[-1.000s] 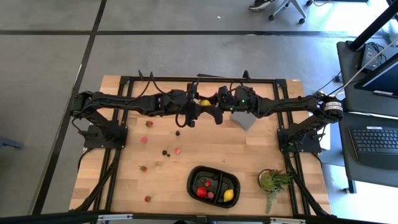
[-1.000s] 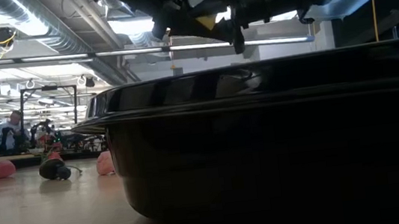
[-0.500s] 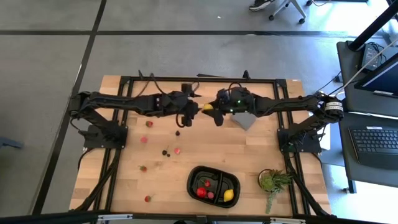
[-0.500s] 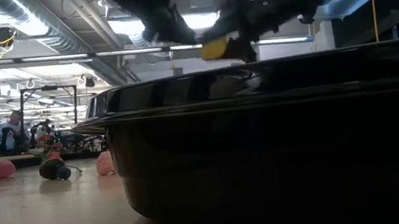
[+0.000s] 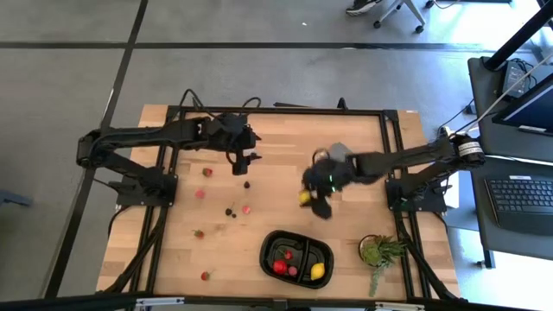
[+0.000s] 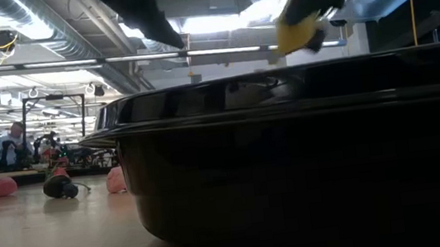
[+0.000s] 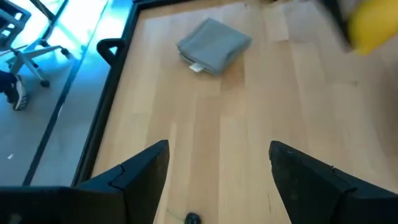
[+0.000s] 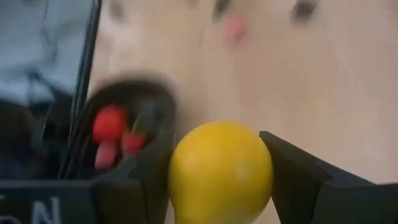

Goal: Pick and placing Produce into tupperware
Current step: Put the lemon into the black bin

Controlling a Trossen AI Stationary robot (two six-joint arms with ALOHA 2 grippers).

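My right gripper (image 5: 309,199) is shut on a yellow lemon (image 5: 303,197) above the table's middle, on the far side of the black tray (image 5: 296,257). The tray rests on the table by the near edge and holds red pieces (image 5: 282,265) and a second lemon (image 5: 317,270). My left gripper (image 5: 240,161) hangs open over the table's far left part, touching nothing. Its wrist view shows the open fingers (image 7: 144,171) above bare wood. Red pieces (image 5: 246,208) and dark berries (image 5: 230,211) lie loose on the wood. My right gripper pinches the lemon (image 8: 221,171) across its middle between the two fingers (image 8: 292,180). The fingers slant downward from the table's far right side. In the low view the lemon (image 6: 297,31) is lifted clear, above the height of the tray's rim (image 6: 283,91).
A grey folded cloth (image 5: 339,154) lies near the far edge, partly under the right arm, and appears in the left wrist view (image 7: 214,45). A green potted plant (image 5: 378,251) stands right of the tray. More red pieces (image 5: 207,172) (image 5: 206,276) lie on the left half.
Both grippers stood together at the lemon near the far middle. My right gripper has carried the lemon away from there toward the near edge and the tray. My left gripper has drawn back toward the table's left.
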